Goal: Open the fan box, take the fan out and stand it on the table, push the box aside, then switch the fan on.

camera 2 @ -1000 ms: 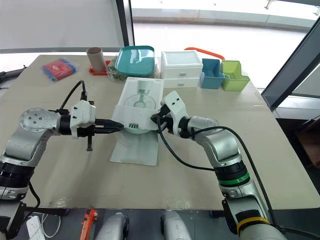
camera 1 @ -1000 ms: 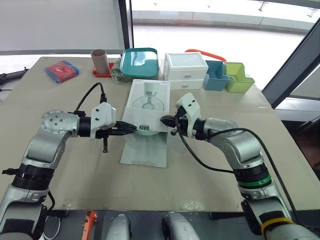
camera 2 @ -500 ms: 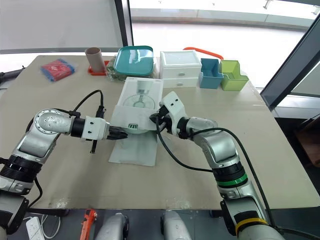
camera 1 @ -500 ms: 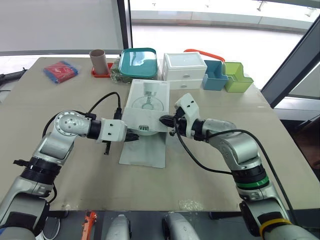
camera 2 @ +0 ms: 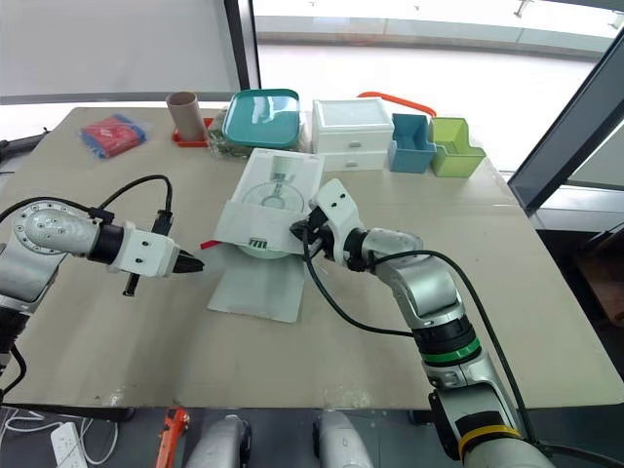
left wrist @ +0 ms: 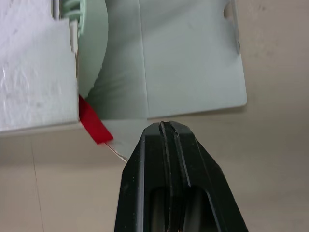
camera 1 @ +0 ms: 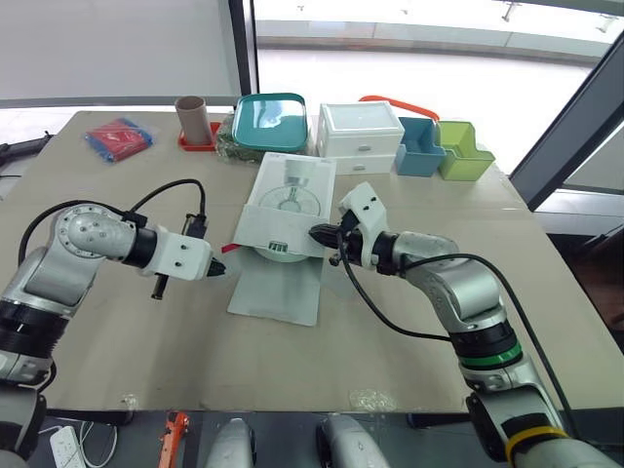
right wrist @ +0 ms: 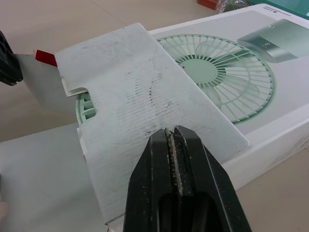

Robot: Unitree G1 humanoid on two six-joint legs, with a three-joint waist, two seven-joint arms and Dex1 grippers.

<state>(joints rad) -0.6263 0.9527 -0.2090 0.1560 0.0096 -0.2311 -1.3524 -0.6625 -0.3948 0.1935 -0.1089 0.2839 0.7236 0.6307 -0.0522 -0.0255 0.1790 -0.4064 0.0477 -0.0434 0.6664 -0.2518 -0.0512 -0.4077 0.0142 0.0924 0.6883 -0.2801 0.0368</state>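
Since the long pale-green lid flap [camera 1: 276, 290] already lies flat on the beige table [camera 1: 146, 351], pointing at its near edge, I'd call the opening step mostly done. The left gripper [camera 1: 223, 272] hangs just off that flap's left side with its two black fingers pressed together on nothing. It's close to a little red tab [left wrist: 94, 123] sticking out from the box's corner, probably the pull strip.

Behind that, mid-table, sits the white cardboard fan box [camera 1: 292, 185]. A white inner card flap [right wrist: 145, 106] is tilted up over its front half, and you can see the pale-green plastic fan [right wrist: 212, 72] lying inside under it. The right gripper [camera 1: 317, 233] is at the box's right front corner, fingers together, tip touching the card. My guess is it's steadying the box or nudging that card up, since the card is what's blocking the fan.

Along the far edge: a red-and-blue packet [camera 1: 119, 136], a brown cardboard tube [camera 1: 191, 117], a teal lidded tray [camera 1: 271, 122], a white drawer unit [camera 1: 361, 132], a blue bin [camera 1: 421, 146] and a green bin [camera 1: 463, 151], the tray and drawer unit right by the box's far end.
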